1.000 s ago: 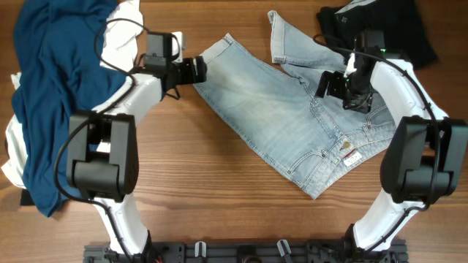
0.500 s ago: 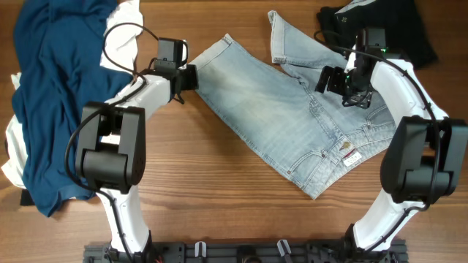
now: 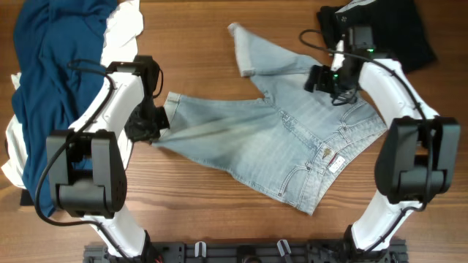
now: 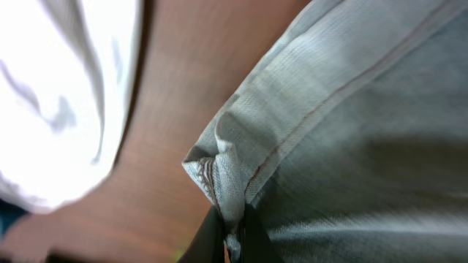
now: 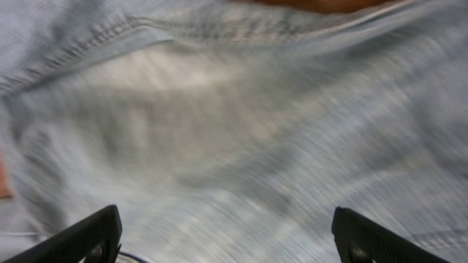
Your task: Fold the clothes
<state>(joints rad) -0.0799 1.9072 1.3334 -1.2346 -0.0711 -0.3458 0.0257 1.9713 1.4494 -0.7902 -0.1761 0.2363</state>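
On the wood surface (image 3: 219, 212) lie one big dark-blue cloth (image 3: 51, 66) at the far left, one pair of pale-blue jean shorts (image 3: 278, 139) in the middle, one black cloth (image 3: 395, 22) at the top right, and one white cloth (image 3: 124, 29) beside the blue one. Two pincers are at the shorts: the left pincer (image 3: 152, 130) is clenched on their left edge, and the right pincer (image 3: 320, 77) is spread wide over their upper right part.

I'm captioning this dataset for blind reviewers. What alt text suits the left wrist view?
Close up, the left gripper pinches a bunched corner of pale-blue denim shorts. Behind lies the brown wooden table, with a blurred white garment at left.
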